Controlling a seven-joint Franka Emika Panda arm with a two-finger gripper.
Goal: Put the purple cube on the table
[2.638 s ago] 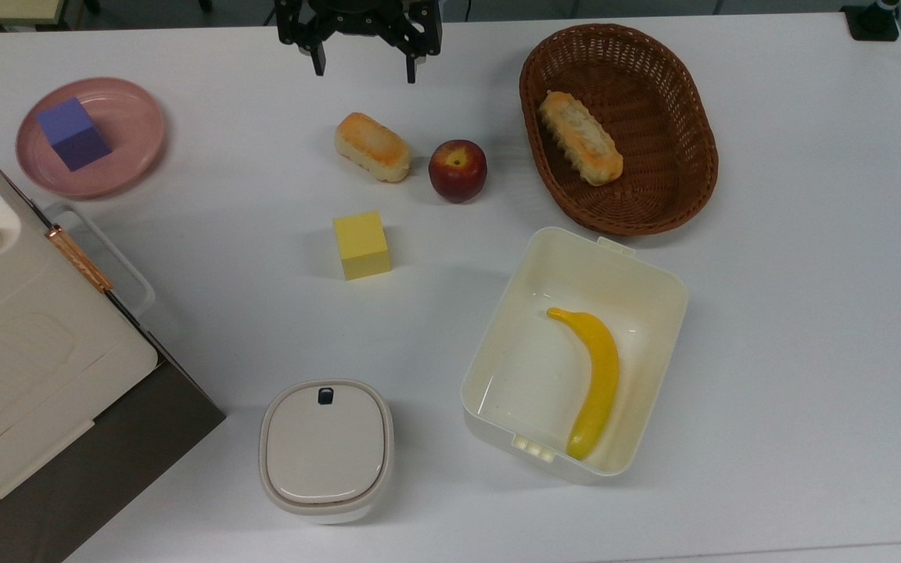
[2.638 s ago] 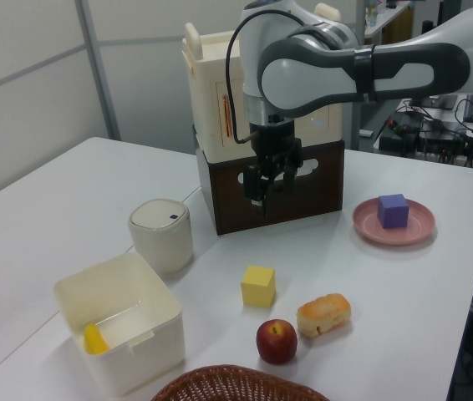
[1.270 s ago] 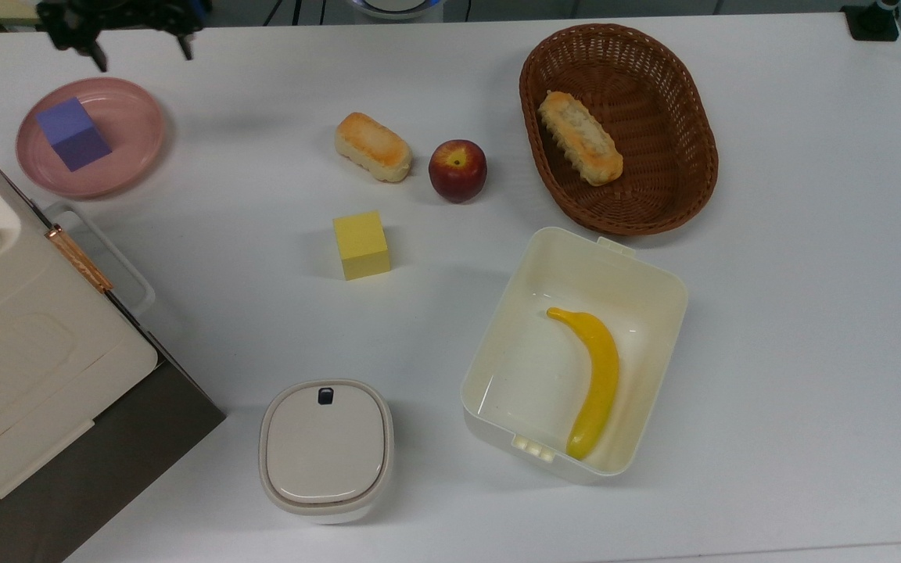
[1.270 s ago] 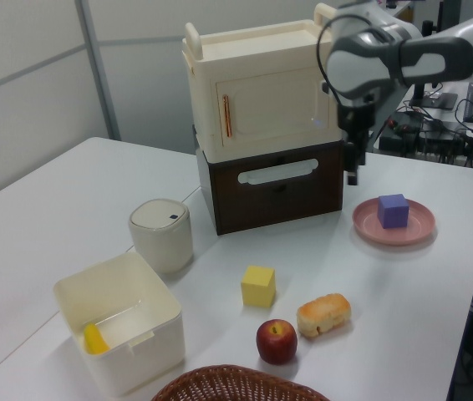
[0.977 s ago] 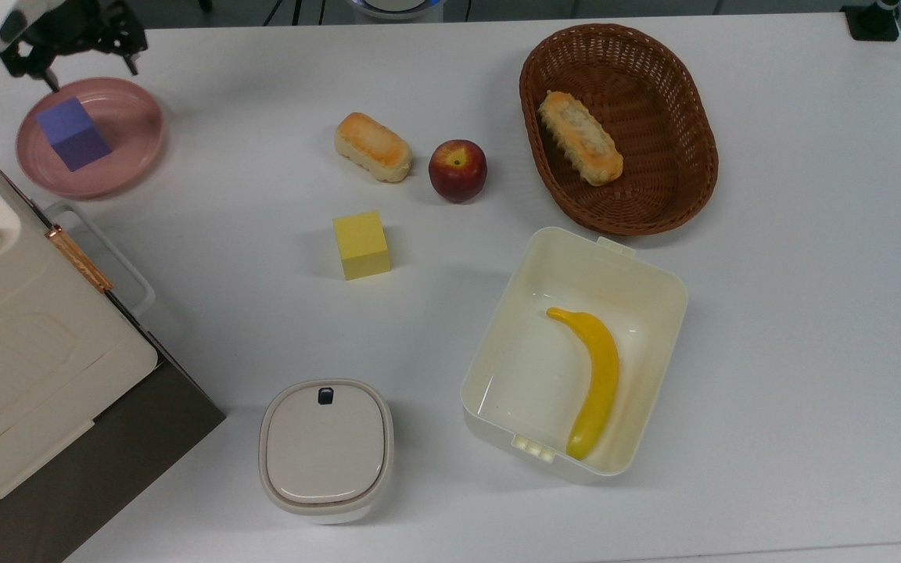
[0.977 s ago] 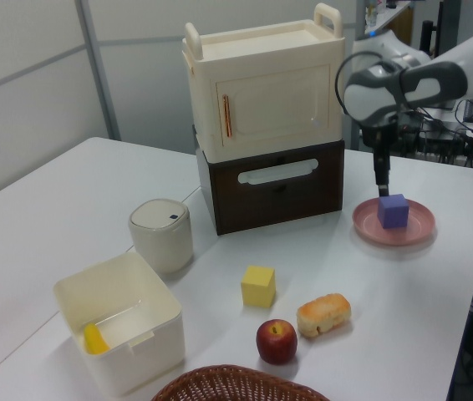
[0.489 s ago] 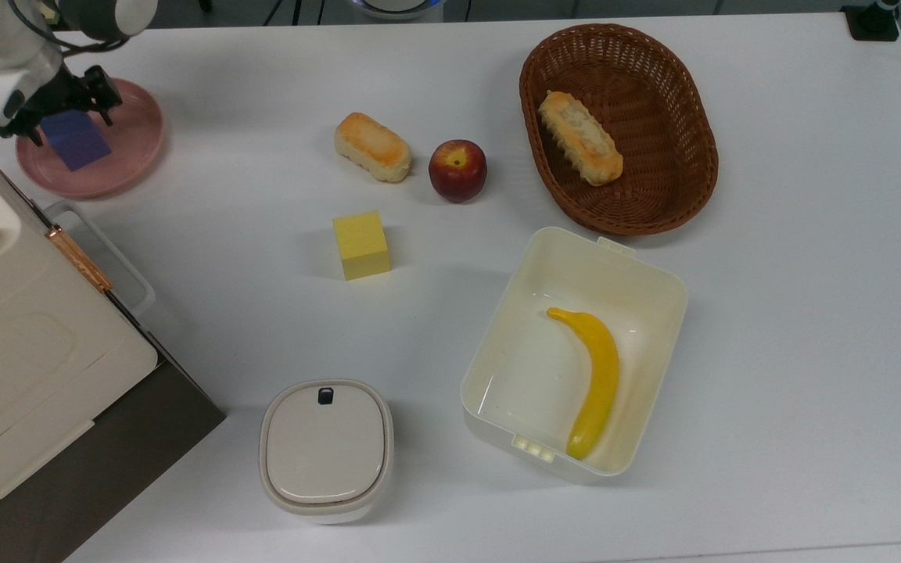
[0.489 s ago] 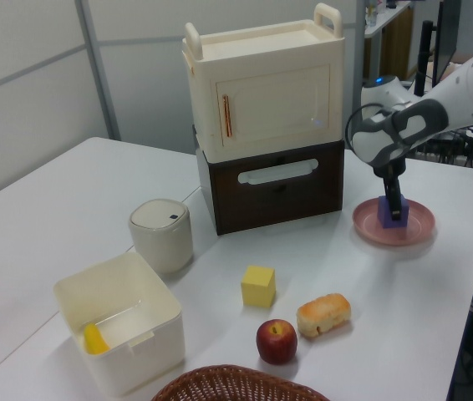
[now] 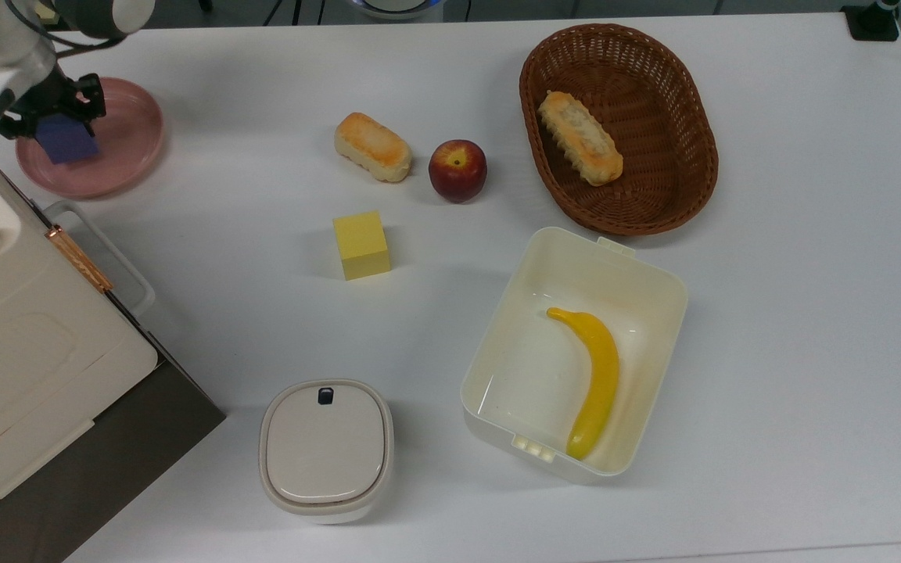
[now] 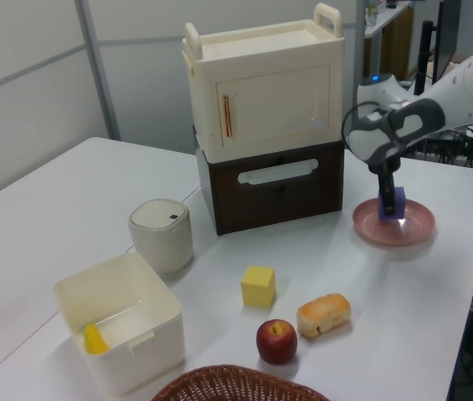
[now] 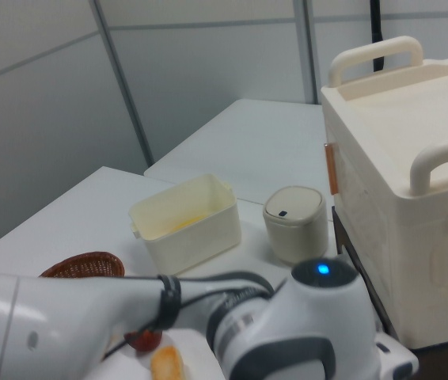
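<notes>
The purple cube (image 9: 67,139) is hanging just above the pink plate (image 9: 126,145), pinched between the fingers of the gripper (image 9: 58,117); half a second ago it was sitting lower, apparently flat on the plate. In the left view the cube (image 10: 397,201) seems to be clearing the plate's (image 10: 412,231) floor, though the gap is hard to judge. The lift appears to be under way, which leaves the carry off the plate and the set-down on the table (image 9: 247,102). Open tabletop is lying beside the plate, between it and the bread roll (image 9: 372,147) and the yellow cube (image 9: 361,244).
</notes>
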